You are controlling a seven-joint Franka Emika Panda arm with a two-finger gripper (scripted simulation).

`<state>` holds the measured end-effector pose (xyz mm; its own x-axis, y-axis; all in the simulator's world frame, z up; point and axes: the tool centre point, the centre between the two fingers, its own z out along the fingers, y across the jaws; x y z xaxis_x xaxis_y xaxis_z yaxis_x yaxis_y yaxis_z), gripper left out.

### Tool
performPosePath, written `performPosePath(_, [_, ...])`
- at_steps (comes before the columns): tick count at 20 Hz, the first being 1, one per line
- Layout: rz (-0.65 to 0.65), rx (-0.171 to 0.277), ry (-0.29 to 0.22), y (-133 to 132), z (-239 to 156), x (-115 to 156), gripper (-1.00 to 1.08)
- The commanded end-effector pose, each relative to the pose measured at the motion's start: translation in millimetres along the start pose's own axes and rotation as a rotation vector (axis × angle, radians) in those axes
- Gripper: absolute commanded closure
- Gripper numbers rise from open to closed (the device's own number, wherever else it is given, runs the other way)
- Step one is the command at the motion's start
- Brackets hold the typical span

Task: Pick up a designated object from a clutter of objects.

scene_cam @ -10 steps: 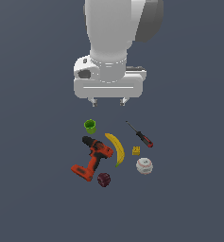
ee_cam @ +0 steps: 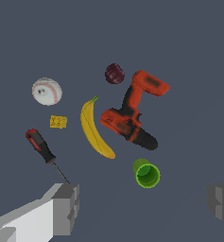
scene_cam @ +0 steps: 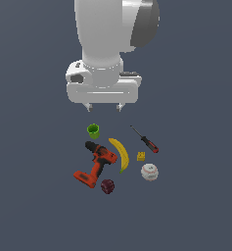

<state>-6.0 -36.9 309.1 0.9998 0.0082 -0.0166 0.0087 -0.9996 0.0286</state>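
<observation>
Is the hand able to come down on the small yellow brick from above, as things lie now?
Probably yes. The hand is open and high above the brick, which lies apart from the banana, screwdriver and baseball; the gaps look narrow.

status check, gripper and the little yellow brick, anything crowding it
Gripper open, empty, high above clutter. Yellow brick untouched on floor. Baseball, screwdriver, banana close around it.
</observation>
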Motion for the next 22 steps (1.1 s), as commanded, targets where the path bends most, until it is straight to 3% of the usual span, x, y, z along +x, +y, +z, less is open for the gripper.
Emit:
performPosePath(1, [0.002, -0.002, 0.0, 5.6, -0.3, -0.7, -0.92])
performPosePath(12, [0.014, -0.004, 0.003, -15.8, 26.6, 13.9, -0.92])
performPosePath(22, [0.052, 0.0, 0.011, -79.1, 110.8, 42.2, -0.92])
